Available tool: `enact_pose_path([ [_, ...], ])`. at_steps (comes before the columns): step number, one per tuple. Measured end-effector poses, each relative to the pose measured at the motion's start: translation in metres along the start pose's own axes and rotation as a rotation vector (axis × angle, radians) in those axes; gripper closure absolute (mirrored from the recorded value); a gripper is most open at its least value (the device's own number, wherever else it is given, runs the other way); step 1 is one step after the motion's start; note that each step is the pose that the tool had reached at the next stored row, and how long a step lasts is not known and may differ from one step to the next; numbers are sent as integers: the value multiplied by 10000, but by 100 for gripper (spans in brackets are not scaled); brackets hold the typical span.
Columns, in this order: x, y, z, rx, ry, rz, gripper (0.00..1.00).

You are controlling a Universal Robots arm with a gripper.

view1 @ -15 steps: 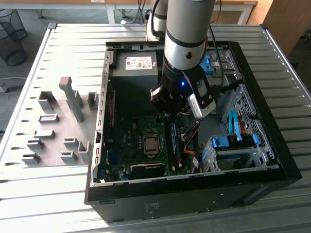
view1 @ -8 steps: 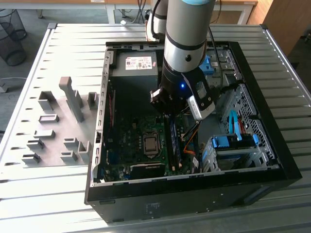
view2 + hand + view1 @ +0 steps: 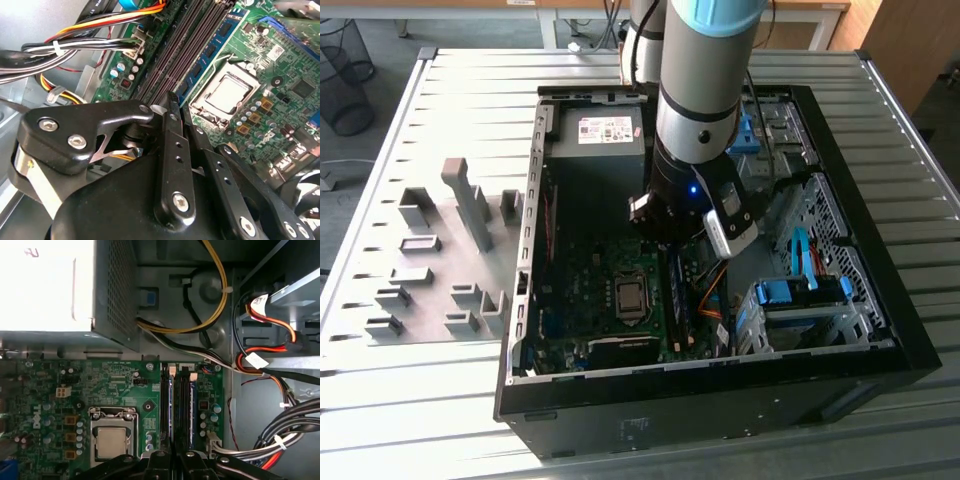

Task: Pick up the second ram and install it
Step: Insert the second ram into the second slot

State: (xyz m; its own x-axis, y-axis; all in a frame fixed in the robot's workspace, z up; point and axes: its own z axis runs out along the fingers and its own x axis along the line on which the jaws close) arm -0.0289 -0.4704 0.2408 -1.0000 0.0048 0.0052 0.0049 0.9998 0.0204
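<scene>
Arm is working inside the open PC case [image 3: 910, 360] lying on a slatted metal table [image 3: 470, 90].
Case walls and the drive cage [image 3: 810, 310] are crowding the arm, while the grey fixture plate [image 3: 430, 260] is sitting well apart at the exterior view's left. Gripper [image 3: 172, 107] is hovering right over the RAM slots [image 3: 165, 405] beside the CPU socket [image 3: 112, 437], fingers pressed together, pinching nothing visible. The second ram [image 3: 212, 47] is sitting upright in a slot.

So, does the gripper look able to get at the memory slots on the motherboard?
Likely yes: the gripper hangs directly over the memory slots inside the open case. The cables lie off to one side, with nothing in between.
</scene>
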Motion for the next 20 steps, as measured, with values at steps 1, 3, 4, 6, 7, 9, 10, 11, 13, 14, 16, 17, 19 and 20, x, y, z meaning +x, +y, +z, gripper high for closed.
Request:
enact_pose_path([
  [1,0,0,-1,2,0,0,86],
  [3,0,0,-1,3,0,0,86],
  [4,0,0,0,2,1,1,86],
  [6,0,-6,11,0,0,17,86],
  [7,0,-15,18,1,-1,51,86],
  [9,0,-33,36,0,-2,113,86],
  [10,0,-39,49,-1,-3,134,86],
  [11,0,-40,66,-3,-4,142,86],
  [13,0,-42,97,1,-3,145,86],
  [14,-1,-42,115,0,-3,146,86],
  [16,-1,-42,143,0,-3,153,86],
  [17,-1,-43,151,0,-3,161,86],
  [19,-1,-44,155,2,-3,176,86],
  [20,-1,-44,155,2,-3,180,86],
])
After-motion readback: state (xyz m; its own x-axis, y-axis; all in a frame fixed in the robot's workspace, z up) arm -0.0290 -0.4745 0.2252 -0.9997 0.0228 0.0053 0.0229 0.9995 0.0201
